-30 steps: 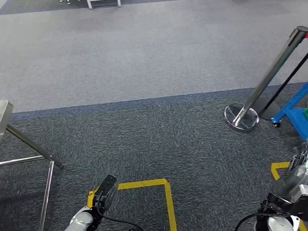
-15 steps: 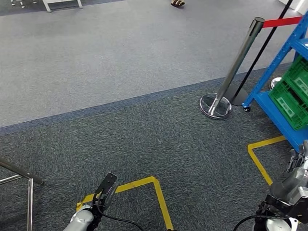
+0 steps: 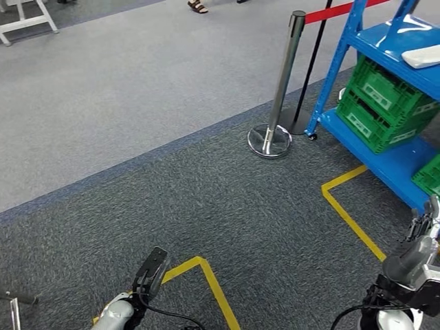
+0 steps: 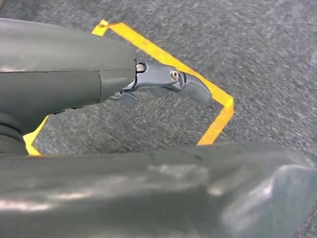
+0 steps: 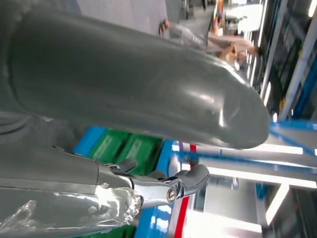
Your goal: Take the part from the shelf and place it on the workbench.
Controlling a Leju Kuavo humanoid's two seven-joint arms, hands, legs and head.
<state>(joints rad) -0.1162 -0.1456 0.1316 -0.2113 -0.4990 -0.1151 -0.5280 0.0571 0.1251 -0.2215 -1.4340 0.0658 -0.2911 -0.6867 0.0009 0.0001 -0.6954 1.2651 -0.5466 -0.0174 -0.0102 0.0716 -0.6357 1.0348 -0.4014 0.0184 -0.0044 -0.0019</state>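
Note:
A blue shelf point(image 3: 385, 38) stands at the far right of the head view. On its upper level lies a white part point(image 3: 423, 56), cut off by the picture's edge. My left hand point(image 3: 150, 271) hangs low over the carpet, fingers point(image 4: 168, 82) stretched out and holding nothing. My right hand point(image 3: 421, 246) hangs low at the right edge, short of the shelf's bottom level, its fingers point(image 5: 179, 186) straight and apart with nothing in them. Both hands are far from the part.
Green crates point(image 3: 381, 103) fill the shelf's lower level, with another point(image 3: 428, 175) at the right edge. A steel barrier post point(image 3: 280, 82) with a red belt point(image 3: 332, 10) stands left of the shelf. Yellow tape lines point(image 3: 348, 210) mark the dark carpet. A person's sandalled foot point(image 3: 197, 6) shows far back.
The camera has turned right: the shelf, crates and post have slid into view and leftward, and the metal frame at the left has mostly left the picture. Both hands hang as before.

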